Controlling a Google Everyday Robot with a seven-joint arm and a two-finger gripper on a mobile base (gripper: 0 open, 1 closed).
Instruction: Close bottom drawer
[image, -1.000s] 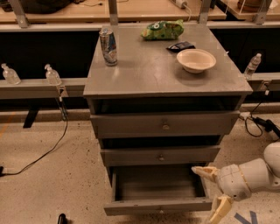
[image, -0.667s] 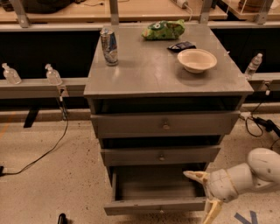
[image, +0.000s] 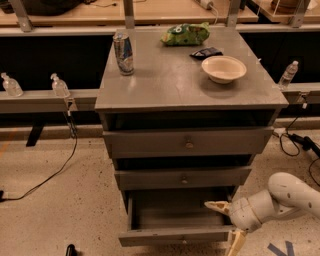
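The bottom drawer (image: 175, 235) of a grey three-drawer cabinet (image: 186, 80) stands pulled well out, its empty inside showing and its small knob at the lower centre of the front. The top drawer (image: 187, 142) and middle drawer (image: 183, 177) above it sit slightly out. My gripper (image: 227, 225) is open at the drawer's right front corner. One pale finger (image: 216, 205) reaches over the drawer's right side and the other finger (image: 236, 242) hangs just outside the front's right end. The white arm (image: 282, 197) comes in from the right.
On the cabinet top stand a drink can (image: 123, 52), a green snack bag (image: 185, 34), a small dark packet (image: 206, 52) and a white bowl (image: 223, 68). Plastic bottles (image: 59, 86) sit on a rail behind. Cables (image: 45, 175) lie on the speckled floor.
My gripper and arm have moved down at the drawer's right front corner. The drawer looks as far out as before.
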